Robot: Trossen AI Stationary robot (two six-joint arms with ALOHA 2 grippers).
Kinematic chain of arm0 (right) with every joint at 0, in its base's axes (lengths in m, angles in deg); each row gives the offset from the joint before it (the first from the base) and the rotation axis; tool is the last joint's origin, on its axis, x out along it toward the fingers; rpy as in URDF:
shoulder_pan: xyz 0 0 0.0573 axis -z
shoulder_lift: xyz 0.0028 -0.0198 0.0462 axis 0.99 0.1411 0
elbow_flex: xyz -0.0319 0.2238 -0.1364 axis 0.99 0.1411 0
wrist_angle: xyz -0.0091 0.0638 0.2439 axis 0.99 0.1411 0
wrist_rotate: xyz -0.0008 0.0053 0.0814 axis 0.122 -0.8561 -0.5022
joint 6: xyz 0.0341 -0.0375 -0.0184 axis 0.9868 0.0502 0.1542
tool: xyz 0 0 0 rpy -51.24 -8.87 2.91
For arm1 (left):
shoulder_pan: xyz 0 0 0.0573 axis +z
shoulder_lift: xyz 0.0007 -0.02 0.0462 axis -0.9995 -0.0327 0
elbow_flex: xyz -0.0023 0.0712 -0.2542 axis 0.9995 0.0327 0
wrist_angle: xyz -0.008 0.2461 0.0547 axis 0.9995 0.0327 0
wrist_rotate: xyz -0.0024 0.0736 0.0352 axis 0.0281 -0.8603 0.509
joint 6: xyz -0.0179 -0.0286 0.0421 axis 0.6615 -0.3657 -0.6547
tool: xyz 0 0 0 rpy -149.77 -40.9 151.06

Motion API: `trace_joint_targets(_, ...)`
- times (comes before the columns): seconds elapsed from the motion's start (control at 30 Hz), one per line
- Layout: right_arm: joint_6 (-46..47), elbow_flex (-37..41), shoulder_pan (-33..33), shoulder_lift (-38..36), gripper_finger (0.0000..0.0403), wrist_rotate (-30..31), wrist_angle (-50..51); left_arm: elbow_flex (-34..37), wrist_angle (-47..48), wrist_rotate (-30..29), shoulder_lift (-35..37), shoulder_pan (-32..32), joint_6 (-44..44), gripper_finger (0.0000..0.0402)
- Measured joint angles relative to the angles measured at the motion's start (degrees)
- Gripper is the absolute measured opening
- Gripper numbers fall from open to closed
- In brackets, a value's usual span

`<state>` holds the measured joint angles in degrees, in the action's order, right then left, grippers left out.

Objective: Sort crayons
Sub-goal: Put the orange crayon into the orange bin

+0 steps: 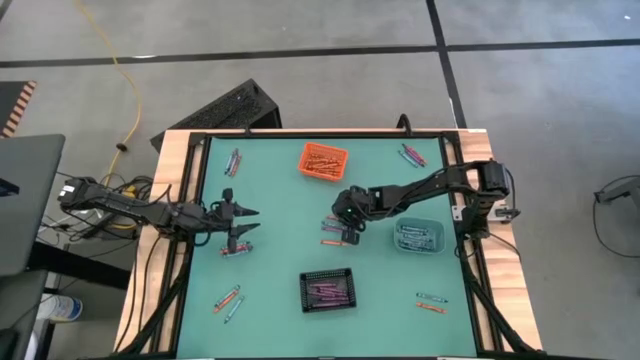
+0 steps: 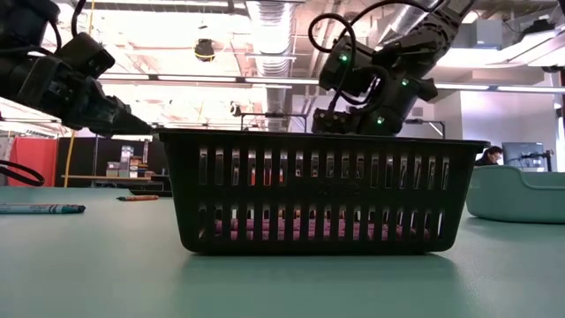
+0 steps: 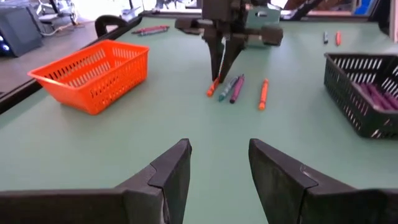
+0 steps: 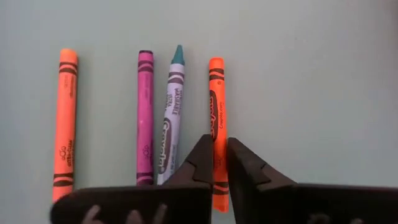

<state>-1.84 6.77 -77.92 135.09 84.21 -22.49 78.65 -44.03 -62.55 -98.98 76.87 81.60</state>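
Right gripper [image 4: 216, 163] fingertips nearly together, straddling the lower part of an orange crayon [image 4: 216, 93] lying flat on the green mat [image 4: 311, 74]; looks pinched onto it, crayon not lifted; beside it, parallel: a teal-tipped crayon [image 4: 171, 118], a purple crayon [image 4: 145, 115], then a second orange crayon [image 4: 64, 118] set slightly apart; high view puts this gripper [image 1: 349, 224] mid-table over that cluster, between the orange bin [image 1: 323, 161] and the black bin [image 1: 327, 290]; teal bin [image 1: 418, 237] just beside the right arm; black bin holds purple crayons, orange bin holds orange ones; left gripper [image 3: 219, 180] released, fingers spread, raised over bare mat at table's left side [image 1: 242, 226], pointed at the cluster; loose crayons elsewhere: far left [image 1: 232, 162], far right [image 1: 410, 155], near left [image 1: 228, 300], near right [image 1: 431, 302].
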Motion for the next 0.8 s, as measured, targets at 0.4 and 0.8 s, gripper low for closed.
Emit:
trace_joint_targets(0.4, 0.2, 1.5, -0.1, -0.5, 0.0004, 0.2, -2.9, 0.0, 7.1, 0.2, 0.0, 0.0, 1.6, 0.0153)
trace_joint_targets(0.8, -4.3, -1.9, 4.0, -5.2, 0.0003, -0.1, -5.6, 0.0, 4.7, 1.0, 0.0, 0.0, 1.7, 0.0153)
